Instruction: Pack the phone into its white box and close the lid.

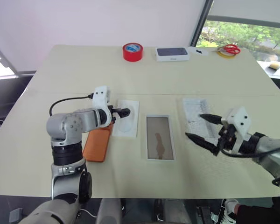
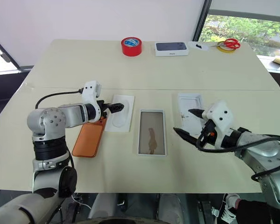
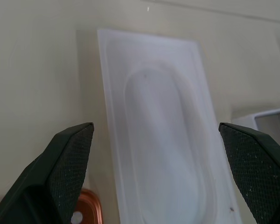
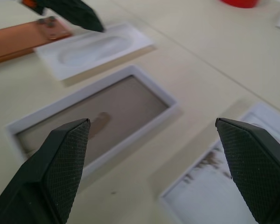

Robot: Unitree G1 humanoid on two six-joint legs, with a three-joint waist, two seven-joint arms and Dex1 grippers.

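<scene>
on the table (image 1: pixel 130 186) the phone (image 1: pixel 97 143) lies flat at the near left, orange back up, partly under the left arm. just right of it is a thin white insert (image 1: pixel 126 118) with an oval dip. the left gripper (image 1: pixel 122 113) hangs over the insert, its two black fingers spread wide with nothing between them. right of the insert, in the middle, lies the white box (image 1: pixel 160 137), open, with a brownish floor inside. further right lies the lid (image 1: pixel 195 115), pale side up, with small print on it. the right gripper (image 1: pixel 201 127) hovers over the lid's near end, fingers wide apart too, holding nothing. at the far edge sit a red tape roll (image 1: pixel 132 51), a white box with a dark blue face (image 1: pixel 172 54), and red scissors (image 1: pixel 231 48).
</scene>
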